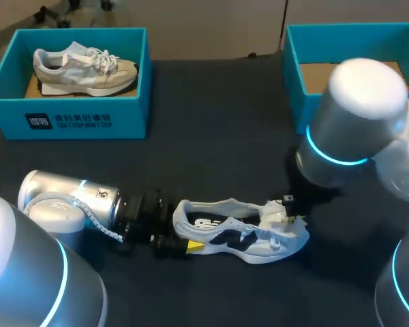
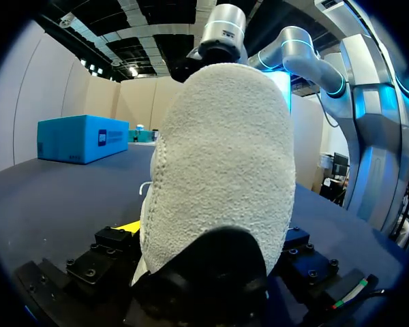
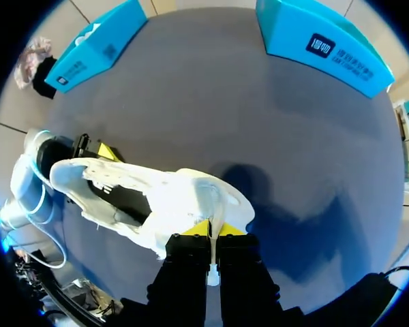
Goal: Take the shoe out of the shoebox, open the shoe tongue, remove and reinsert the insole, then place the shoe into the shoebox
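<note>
White shoe [image 1: 242,235]: white with dark side panels, out of its box. It lies on the table nearest me, heel toward my left and toe toward my right. It stands on its sole as far as I can judge.
Left claw [image 1: 184,231]: comes in low from my left and is closed on the heel of the white shoe. The left wrist view is filled by the fleecy heel, with a finger on either side of it. One yellow tip [image 2: 127,227] shows just beside the heel.
Right claw [image 3: 213,230]: comes down from my right over the front of the white shoe. Its two yellow tips stand almost together, pinched on a thin white strip.
White strip [image 3: 210,204]: rises from the front of the shoe's opening and runs between the right fingers. Its free end hangs just past them. I cannot tell whether it is a lace or the tongue's edge.
Table [image 1: 211,157]: dark cloth surface, carrying the shoe and both boxes.
Left box [image 1: 75,119]: blue, open, at the far left, well apart from the white shoe.
Tan shoe [image 1: 82,68]: pale with white laces, lying inside the left box.
Right box [image 1: 294,75]: blue, open, at the far right behind my right arm. Its brown floor shows where the arm does not cover it.
</note>
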Robot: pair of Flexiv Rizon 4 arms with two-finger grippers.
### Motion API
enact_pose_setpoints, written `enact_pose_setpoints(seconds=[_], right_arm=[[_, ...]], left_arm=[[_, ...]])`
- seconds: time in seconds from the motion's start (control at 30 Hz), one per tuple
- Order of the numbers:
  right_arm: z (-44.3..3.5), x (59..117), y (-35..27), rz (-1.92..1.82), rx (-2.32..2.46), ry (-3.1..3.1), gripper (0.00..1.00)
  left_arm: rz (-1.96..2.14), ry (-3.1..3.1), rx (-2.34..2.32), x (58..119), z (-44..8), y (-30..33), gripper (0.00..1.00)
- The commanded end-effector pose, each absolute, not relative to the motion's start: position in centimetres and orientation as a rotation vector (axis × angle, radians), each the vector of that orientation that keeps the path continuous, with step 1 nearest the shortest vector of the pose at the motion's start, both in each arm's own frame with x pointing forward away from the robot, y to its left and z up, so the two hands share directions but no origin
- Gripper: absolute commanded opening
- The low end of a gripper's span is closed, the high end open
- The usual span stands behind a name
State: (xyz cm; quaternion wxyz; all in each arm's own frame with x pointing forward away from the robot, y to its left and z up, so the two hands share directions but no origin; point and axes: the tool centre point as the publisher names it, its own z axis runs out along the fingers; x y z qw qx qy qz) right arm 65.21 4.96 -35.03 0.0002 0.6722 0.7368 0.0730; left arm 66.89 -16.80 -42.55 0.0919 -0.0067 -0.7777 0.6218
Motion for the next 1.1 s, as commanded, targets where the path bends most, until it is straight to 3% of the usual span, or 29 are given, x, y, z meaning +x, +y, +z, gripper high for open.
enact_pose_setpoints(seconds=[0.03,0.17,0.37,0.47,0.53,0.6,1.1], right_arm=[[-35.8,64.7,4.1,0.684,2.218,2.487,0.00],[-35.9,64.7,4.2,0.690,2.215,2.491,0.02],[-35.9,63.7,3.7,0.748,2.217,2.493,0.47],[-35.6,63.4,3.4,0.751,2.217,2.488,0.87],[-35.3,63.2,3.1,0.749,2.220,2.482,0.95],[-35.0,62.9,2.7,0.746,2.226,2.477,1.00],[-29.5,62.4,2.2,0.644,2.059,2.515,1.00]], left_arm=[[1.844,-2.312,-0.018,66.8,-43.0,-16.6,0.00],[1.844,-2.312,-0.018,66.8,-43.0,-16.6,0.00],[1.844,-2.312,-0.018,66.8,-43.0,-16.6,0.00],[1.844,-2.312,-0.018,66.8,-43.0,-16.6,0.00],[1.844,-2.312,-0.018,66.8,-43.0,-16.6,0.00],[1.844,-2.312,-0.018,66.8,-43.0,-16.6,0.00],[1.844,-2.312,-0.018,66.8,-43.0,-16.6,0.00]])
